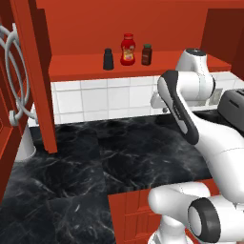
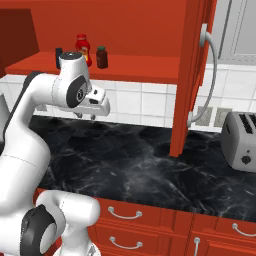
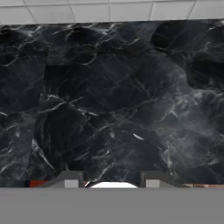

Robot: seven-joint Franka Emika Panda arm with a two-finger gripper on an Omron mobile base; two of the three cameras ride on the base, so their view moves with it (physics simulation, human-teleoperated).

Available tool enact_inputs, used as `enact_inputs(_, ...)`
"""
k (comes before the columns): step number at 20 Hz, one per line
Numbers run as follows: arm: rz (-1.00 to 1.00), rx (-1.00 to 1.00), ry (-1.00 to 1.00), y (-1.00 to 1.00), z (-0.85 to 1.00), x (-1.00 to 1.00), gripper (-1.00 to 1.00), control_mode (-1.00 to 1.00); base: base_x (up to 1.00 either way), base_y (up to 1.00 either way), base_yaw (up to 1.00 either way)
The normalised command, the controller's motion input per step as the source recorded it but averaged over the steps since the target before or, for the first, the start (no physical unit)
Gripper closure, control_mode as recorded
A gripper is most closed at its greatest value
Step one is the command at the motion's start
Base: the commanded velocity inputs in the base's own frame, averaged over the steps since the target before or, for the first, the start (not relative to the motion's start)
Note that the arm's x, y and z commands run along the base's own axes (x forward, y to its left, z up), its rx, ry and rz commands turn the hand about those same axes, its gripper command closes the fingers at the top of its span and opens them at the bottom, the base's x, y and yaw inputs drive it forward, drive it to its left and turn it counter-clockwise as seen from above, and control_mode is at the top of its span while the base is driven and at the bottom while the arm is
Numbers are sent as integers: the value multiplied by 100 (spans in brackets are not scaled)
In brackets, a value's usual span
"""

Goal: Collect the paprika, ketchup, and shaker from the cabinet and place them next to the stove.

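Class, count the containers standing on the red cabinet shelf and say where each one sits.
3, in a row on the cabinet shelf: the shaker at the left, the ketchup in the middle, the paprika at the right. The arm may hide more.

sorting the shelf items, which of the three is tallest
The ketchup, the bright red bottle standing in the middle, rises above the black shaker on its left and the green-lidded paprika on its right.

A: Where's stuff?
B: All upright on cabinet (image 1: 76, 66) shelf, in a row: black shaker (image 1: 108, 59) left, red ketchup (image 1: 127, 49) mid, green-lidded paprika (image 1: 147, 55) right.
A: Touching?
B: No, small gaps.
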Motion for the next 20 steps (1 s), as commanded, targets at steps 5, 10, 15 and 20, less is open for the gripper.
enact_inputs(5, -1, 1, -12, -6, 0, -41, -100, -100, 0, 0, 0)
enact_inputs(10, -2, 0, -48, -11, 25, -66, -100, -100, 0, 0, 0)
enact_inputs(15, 0, -3, -46, 25, 78, -1, -100, -100, 0, 0, 0)
enact_inputs(20, 0, -2, -37, 70, 78, 20, -100, -100, 0, 0, 0)
